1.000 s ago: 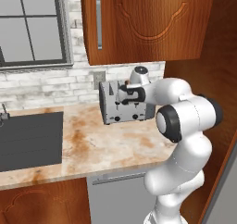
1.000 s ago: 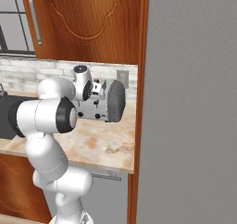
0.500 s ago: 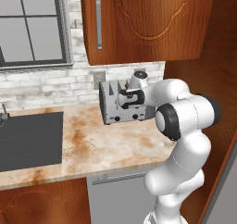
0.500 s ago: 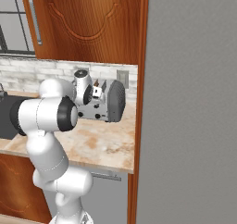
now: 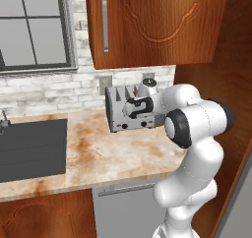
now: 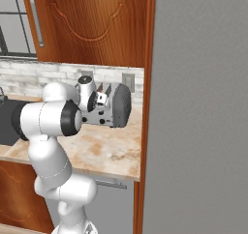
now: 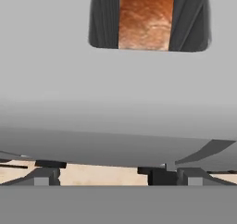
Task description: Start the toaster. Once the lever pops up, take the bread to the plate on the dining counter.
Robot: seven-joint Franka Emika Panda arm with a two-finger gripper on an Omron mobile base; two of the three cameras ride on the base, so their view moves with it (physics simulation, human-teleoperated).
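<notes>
My gripper [image 7: 106, 174] is spread wide, holding nothing, right at the front of the toaster [image 5: 129, 115] at the back of the worktop [image 5: 113, 151]. Bread [image 7: 146, 18] sits upright in a slot, crust edge showing. I'd guess the lever is a small, stiff, spring-loaded tab: push it with one fingertip, straight down. Bread looks light and crumbly, so pinch gently across its flat faces by the exposed top.
</notes>
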